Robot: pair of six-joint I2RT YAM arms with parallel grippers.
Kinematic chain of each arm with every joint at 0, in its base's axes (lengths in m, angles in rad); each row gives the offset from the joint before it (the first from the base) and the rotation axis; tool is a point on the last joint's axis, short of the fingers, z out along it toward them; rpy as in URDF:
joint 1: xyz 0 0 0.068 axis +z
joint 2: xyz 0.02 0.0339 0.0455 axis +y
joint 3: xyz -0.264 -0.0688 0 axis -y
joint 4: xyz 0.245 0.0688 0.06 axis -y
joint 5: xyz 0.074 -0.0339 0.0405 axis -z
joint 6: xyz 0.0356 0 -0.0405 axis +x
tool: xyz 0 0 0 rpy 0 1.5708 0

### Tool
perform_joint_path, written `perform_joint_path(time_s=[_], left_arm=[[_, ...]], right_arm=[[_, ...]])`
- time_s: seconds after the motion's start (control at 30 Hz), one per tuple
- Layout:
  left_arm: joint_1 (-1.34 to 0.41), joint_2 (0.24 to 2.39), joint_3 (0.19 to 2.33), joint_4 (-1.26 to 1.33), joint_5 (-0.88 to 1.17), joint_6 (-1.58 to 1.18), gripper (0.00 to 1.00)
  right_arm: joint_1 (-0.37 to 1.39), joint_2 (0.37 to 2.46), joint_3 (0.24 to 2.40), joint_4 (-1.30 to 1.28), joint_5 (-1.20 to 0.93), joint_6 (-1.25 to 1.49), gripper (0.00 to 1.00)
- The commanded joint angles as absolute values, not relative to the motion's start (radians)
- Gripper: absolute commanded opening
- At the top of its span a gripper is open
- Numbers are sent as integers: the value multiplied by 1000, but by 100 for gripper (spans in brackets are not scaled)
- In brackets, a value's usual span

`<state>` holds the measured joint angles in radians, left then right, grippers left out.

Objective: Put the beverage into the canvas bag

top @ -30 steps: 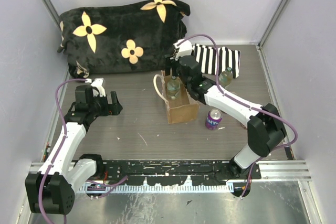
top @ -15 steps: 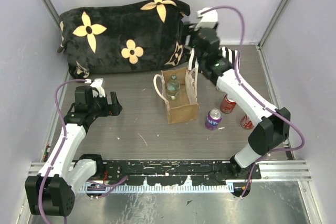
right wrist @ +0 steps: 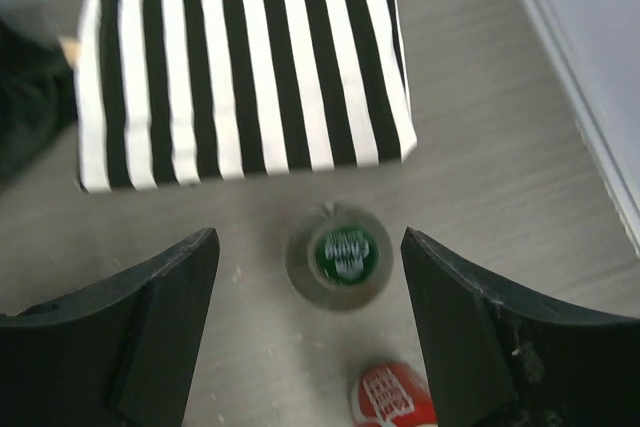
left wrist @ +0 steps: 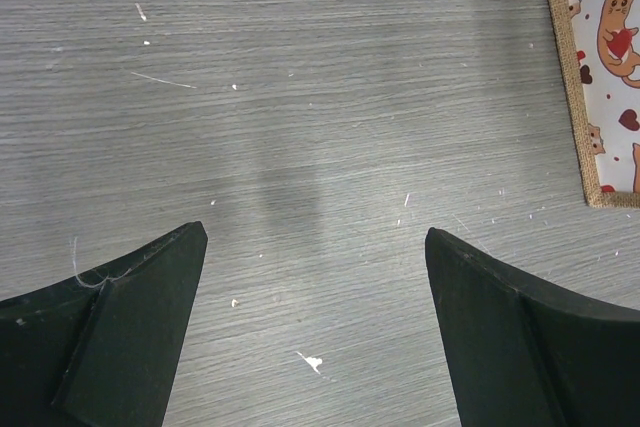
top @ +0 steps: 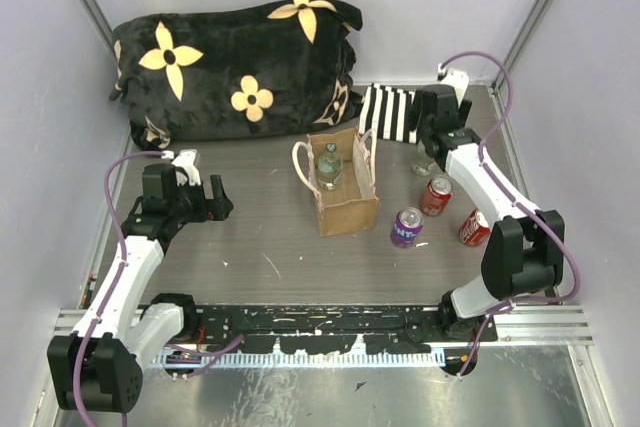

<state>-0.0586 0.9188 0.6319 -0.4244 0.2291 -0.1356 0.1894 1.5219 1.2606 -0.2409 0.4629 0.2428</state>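
The tan canvas bag (top: 348,202) stands upright mid-table with a clear bottle (top: 330,169) inside it. A second clear bottle with a green cap (right wrist: 338,255) stands in front of the striped fabric; in the top view (top: 424,161) my right arm partly hides it. My right gripper (right wrist: 310,232) is open and empty above that bottle, with its fingers to either side of it; it also shows in the top view (top: 429,144). My left gripper (left wrist: 315,232) is open and empty over bare table left of the bag, as the top view (top: 222,199) also shows.
Black-and-white striped fabric (top: 393,112) lies at the back right. Two red cans (top: 435,195) (top: 474,228) and a purple can (top: 406,226) stand right of the bag. A black flowered blanket (top: 235,67) fills the back left. The bag's cat-print side (left wrist: 600,67) shows at right.
My right gripper left the bag, with a bottle now standing in it, swung to the back and then right, and now hangs open over the second bottle. The left arm has not moved.
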Motion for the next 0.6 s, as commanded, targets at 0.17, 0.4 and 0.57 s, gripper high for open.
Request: perform_joint_path(time_s=[0.17,0.4,0.57], left_arm=[[-54,908,621,-430,239,-130,98],[-54,914,623,-430,239,-130,98],[-54,915,624,-430,236,-130,98]], right_arm=[[188,1444,1110,-118,529,268,79],[167,1457,1051,-25,536,259,78],[151,1468,1006,37,535,250,75]])
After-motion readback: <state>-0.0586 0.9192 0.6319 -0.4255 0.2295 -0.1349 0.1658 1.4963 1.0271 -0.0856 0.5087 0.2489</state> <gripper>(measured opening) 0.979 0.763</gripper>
